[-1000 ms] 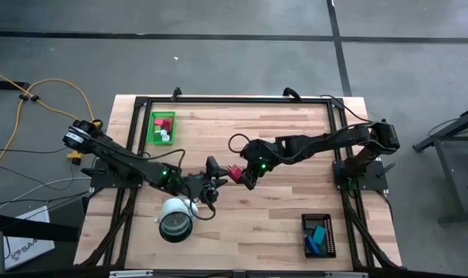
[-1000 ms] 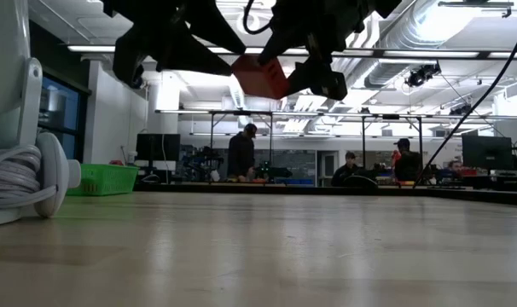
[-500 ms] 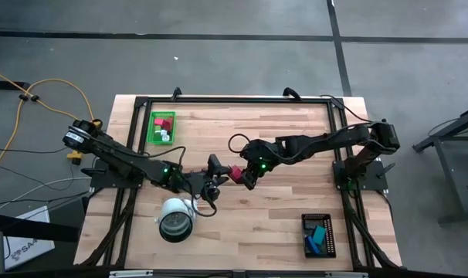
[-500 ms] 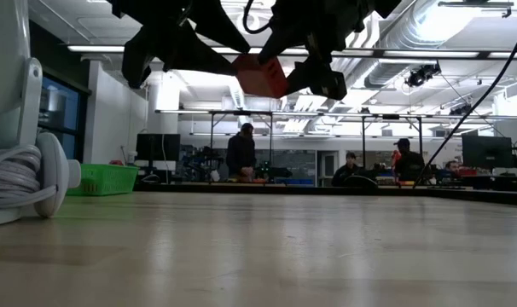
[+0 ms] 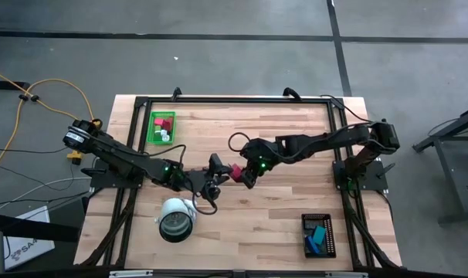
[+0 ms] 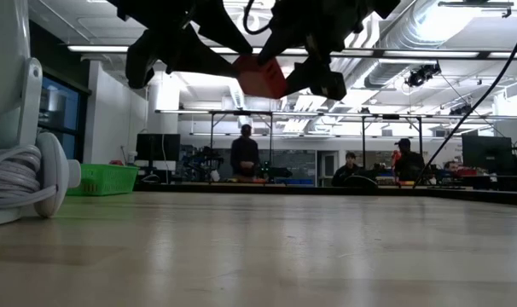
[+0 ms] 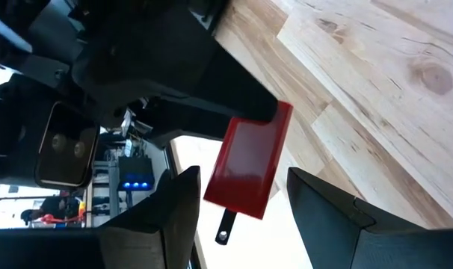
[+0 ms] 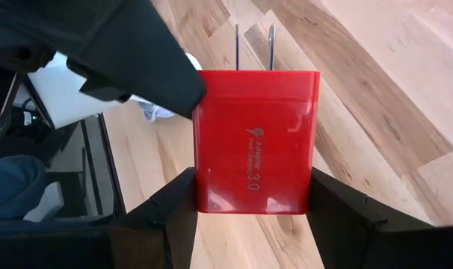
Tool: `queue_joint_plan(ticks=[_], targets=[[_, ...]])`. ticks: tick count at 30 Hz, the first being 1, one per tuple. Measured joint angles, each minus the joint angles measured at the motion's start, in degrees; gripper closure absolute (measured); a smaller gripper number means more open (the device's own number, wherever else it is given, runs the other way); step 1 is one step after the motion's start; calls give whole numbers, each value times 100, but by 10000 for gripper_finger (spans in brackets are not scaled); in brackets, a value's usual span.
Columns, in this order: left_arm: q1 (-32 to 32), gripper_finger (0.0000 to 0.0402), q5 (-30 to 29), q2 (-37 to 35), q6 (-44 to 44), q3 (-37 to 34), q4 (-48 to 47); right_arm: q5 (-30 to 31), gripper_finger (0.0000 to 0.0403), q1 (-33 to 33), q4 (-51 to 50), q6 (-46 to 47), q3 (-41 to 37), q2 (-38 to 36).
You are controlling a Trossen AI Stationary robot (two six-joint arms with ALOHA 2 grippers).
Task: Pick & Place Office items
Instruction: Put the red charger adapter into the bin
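Note:
A red plug block [image 5: 235, 173] with two metal prongs [image 8: 253, 39] hangs over the middle of the table, and my right gripper [image 5: 246, 175] is shut on it. It also shows high in the low view, as the red block [image 6: 260, 75]. My left gripper [image 5: 216, 171] faces the block's prong end and is open. In the left wrist view its fingers [image 7: 183, 200] stand on either side of that end of the block [image 7: 249, 168]. One left finger [image 8: 148, 63] overlaps the block's corner; whether it touches cannot be told. My right gripper pinches the red block's two opposite side faces [image 8: 208, 183] between its two fingers, at the end away from the prongs. The fingers come slanting down from the table's right side. The block is lifted clear of the table, prongs pointing toward my left gripper.
A green tray [image 5: 161, 127] with red blocks and a white bit sits at the far left. A black tray [image 5: 319, 235] with blue and teal bits sits at the near right. A big white-and-grey device [image 5: 176, 218] stands near the left arm. People show in the room behind.
My left gripper has edged a little toward the red block in my right gripper. The right gripper and the block have kept still.

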Motion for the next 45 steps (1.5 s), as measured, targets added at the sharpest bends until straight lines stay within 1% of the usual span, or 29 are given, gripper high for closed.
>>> queue_joint_plan(ticks=[19, 28, 36, 39, 43, 45], targets=[[38, 209, 27, -4, 26, 2, -15, -102, 207, -21, 105, -2, 0, 0], [52, 210, 33, -4, 156, 4, -28, -92, 207, 96, 120, -17, 0, 0], [8, 245, 20, -4, 173, 2, 56, -89, 207, 92, 114, -25, 0, 0], [-43, 247, 45, -4, 177, 2, 90, -102, 207, 96, 116, -46, 1, 0], [-45, 247, 290, -4, 177, 2, 106, -118, 207, 98, 100, -48, 2, 0], [-47, 249, 321, -4, 177, 2, 115, -117, 207, 98, 100, -48, 1, 0]])
